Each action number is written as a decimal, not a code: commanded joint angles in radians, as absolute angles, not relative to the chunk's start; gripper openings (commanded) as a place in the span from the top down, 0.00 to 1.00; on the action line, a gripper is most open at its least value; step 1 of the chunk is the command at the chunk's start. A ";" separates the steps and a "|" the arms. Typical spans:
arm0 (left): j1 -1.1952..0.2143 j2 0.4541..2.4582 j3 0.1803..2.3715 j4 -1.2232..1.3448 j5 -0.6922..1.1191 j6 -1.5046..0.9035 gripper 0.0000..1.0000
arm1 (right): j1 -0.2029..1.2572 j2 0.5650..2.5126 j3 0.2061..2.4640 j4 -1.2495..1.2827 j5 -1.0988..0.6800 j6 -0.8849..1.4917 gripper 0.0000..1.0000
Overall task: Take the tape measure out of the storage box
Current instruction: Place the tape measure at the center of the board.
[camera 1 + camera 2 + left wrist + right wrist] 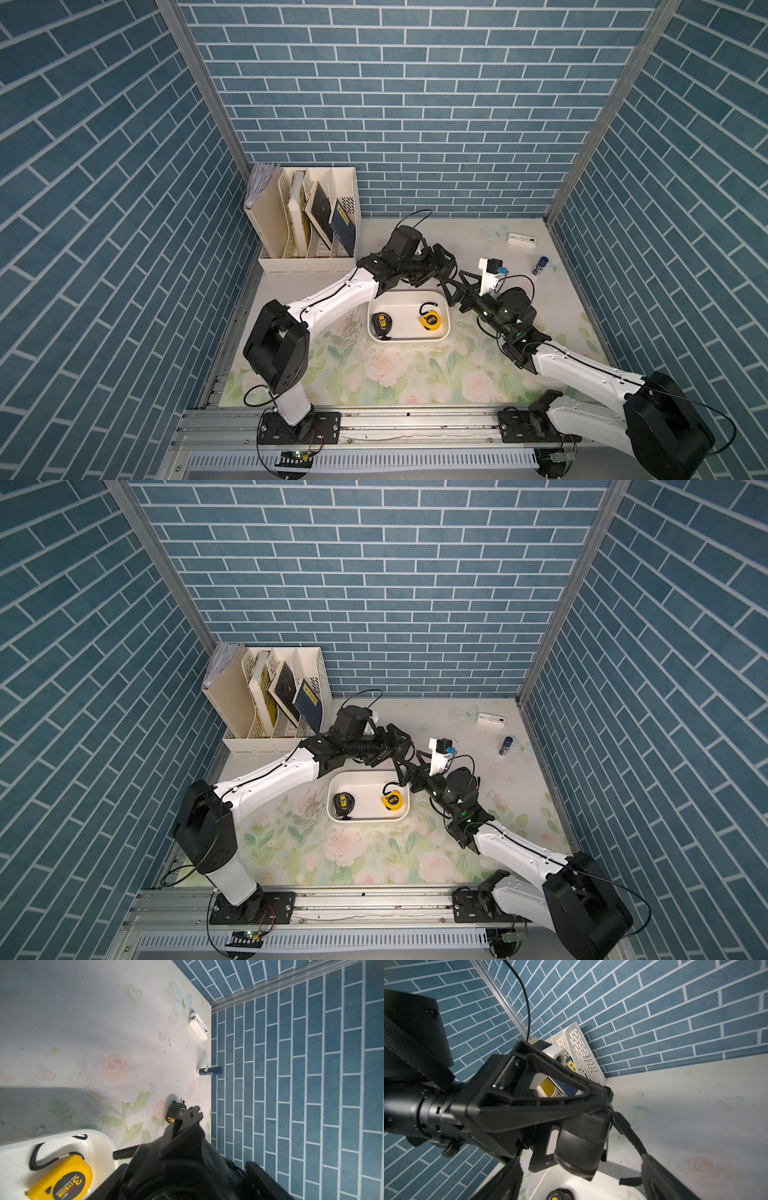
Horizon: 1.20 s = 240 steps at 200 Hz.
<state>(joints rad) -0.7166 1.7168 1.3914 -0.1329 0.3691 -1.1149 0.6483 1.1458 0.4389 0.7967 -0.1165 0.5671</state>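
Two tapes lie in the box [405,313], which sits mid-worktop [415,374]. The yellow tape [430,320] is toward the box's right end with its strap curled beside it, and the black tape [381,323] is at the left end. The right claw [449,279] hangs over the box's far right corner, fingers spread wide. The left claw [446,261] hangs just past the far rim, close to the right one, and is also spread. In the left wrist view a third tape [176,1110], black with yellow, rests on the worktop outside the box near the right wall, half hidden by the right arm. A file organiser [307,232] stands in the far left corner. A white case [521,240] and a blue stick [539,266] lie far right.
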 commanded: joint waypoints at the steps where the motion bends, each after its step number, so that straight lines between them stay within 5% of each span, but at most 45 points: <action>1: -0.718 1.687 1.367 -0.043 0.389 -1.140 1.00 | 0.658 1.193 0.481 0.859 -0.107 0.529 0.09; 111: -0.730 1.642 1.308 0.027 0.403 -1.177 1.00 | 0.660 1.348 0.539 0.936 -0.081 0.534 0.19; 198: -0.739 1.635 1.296 0.034 0.410 -1.183 1.00 | 0.664 1.388 0.581 0.960 -0.065 0.534 0.52; 240: -0.738 1.638 1.299 0.040 0.416 -1.184 1.00 | 0.665 1.391 0.591 0.937 -0.059 0.533 0.88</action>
<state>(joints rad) -0.7307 1.6745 1.2968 -0.0086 0.3767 -1.1908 0.6632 1.3823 0.5526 0.9138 -0.0799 0.5335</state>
